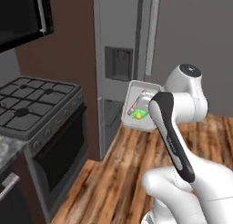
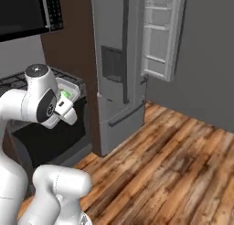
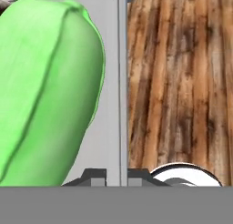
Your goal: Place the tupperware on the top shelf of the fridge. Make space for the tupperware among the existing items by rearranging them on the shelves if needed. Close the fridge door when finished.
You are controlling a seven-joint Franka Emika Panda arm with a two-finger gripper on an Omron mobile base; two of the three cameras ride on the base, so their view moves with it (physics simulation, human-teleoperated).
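The tupperware (image 1: 138, 110) is a clear shallow box with green and red food, held up in the air and roughly level. My gripper (image 3: 116, 176) is shut on its rim (image 3: 122, 82), with the green food (image 3: 45, 91) close beside it. In the right base view the tupperware (image 2: 68, 93) sits just past my gripper (image 2: 64, 105). The grey fridge (image 1: 116, 45) stands ahead, its left door with the dispenser (image 2: 112, 64) shut. Its right door (image 2: 160, 32) is swung open and shows its bins. The top shelf, the other shelves and the existing items are hidden from here.
A black stove (image 1: 32, 104) with an oven (image 1: 59, 150) stands left of the fridge, under a dark microwave (image 1: 18, 18). A brown panel (image 1: 73, 41) separates them. Wooden floor (image 2: 173, 164) stretches in front of the fridge, with a grey wall (image 2: 205, 50) to the right.
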